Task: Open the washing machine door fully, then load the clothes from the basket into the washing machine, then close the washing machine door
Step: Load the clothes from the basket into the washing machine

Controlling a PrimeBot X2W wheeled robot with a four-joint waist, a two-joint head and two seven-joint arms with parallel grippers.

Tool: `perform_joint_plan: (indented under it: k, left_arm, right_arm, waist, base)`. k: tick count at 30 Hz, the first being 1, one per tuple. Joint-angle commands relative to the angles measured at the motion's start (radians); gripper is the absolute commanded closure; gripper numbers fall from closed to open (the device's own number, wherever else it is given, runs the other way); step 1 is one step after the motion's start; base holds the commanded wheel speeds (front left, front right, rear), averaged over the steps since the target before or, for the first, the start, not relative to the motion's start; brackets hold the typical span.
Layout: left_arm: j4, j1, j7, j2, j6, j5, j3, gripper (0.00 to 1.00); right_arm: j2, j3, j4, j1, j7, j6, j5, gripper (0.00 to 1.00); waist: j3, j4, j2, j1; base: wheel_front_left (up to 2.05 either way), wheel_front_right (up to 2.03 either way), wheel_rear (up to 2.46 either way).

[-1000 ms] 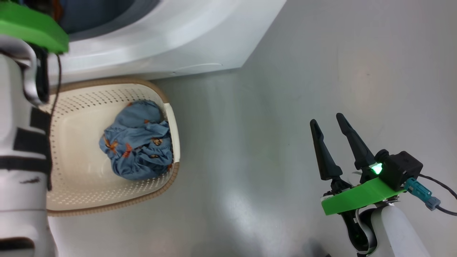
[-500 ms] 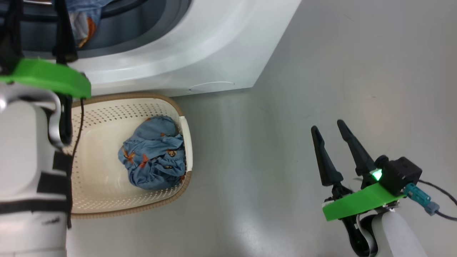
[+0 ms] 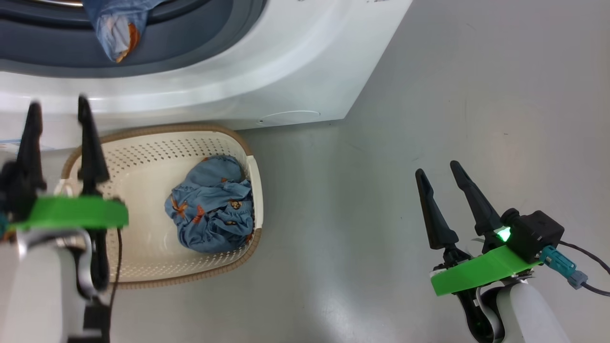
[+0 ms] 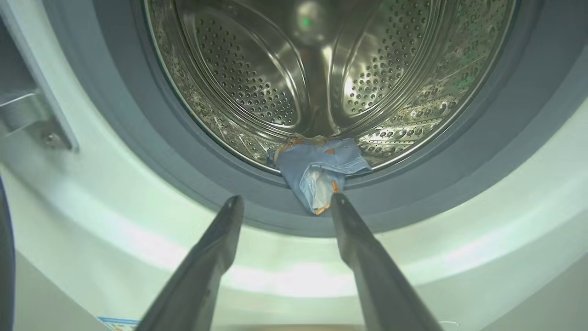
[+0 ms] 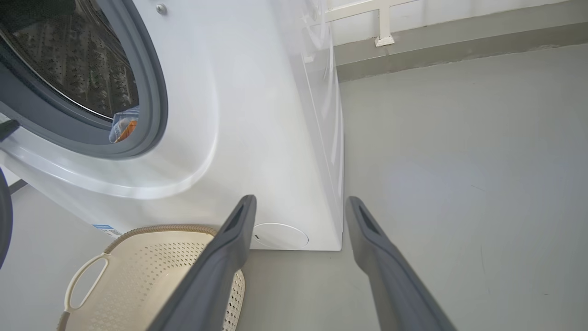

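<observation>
The washing machine (image 3: 267, 71) stands with its opening uncovered; the door itself I cannot make out. One blue garment (image 4: 317, 163) lies over the drum's lip and hangs onto the grey gasket (image 3: 114, 28). My left gripper (image 3: 58, 105) is open and empty, in front of the machine above the basket's far left corner; in its wrist view, the left gripper (image 4: 287, 198) has its right fingertip near the garment's hanging end. More blue clothes (image 3: 209, 209) sit bunched in the cream basket (image 3: 143, 143). My right gripper (image 3: 437, 170) hangs open and empty over the floor, well right of the basket.
The basket (image 5: 138, 248) stands on the grey floor against the machine's front. A dark curved edge (image 5: 2, 216) shows at the far left of the right wrist view. A hinge bracket (image 4: 27, 115) sits left of the opening. A wall base (image 5: 459, 41) runs behind the machine.
My left gripper has drawn back out of the drum opening, open and empty, to above the basket's corner. The blue garment stays on the drum's lip. The head view has shifted.
</observation>
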Motion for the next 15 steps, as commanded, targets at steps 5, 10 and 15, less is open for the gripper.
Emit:
perform_joint_plan:
  k: [5,10,15]
  left_arm:
    - [-0.104,0.130,-0.005,0.002,0.021,-0.007,0.058,0.00]
    - [-0.132,0.205,-0.005,-0.014,0.022,-0.009,0.052,0.00]
    - [-0.151,0.259,-0.005,-0.022,0.028,-0.001,0.045,0.00]
  right_arm:
    - [0.005,0.020,-0.018,0.027,-0.005,0.002,-0.002,0.00]
    - [0.005,0.021,-0.015,0.027,-0.005,0.002,-0.007,0.00]
    - [0.005,0.022,-0.015,0.028,-0.005,0.002,-0.006,0.00]
  waist:
    - [-0.001,0.008,0.0000,0.0000]
    - [-0.004,0.017,0.0000,0.0000]
    - [-0.005,0.019,0.0000,0.0000]
  base:
    - [0.00,0.00,0.00]
    - [0.00,0.00,0.00]
    - [0.00,0.00,0.00]
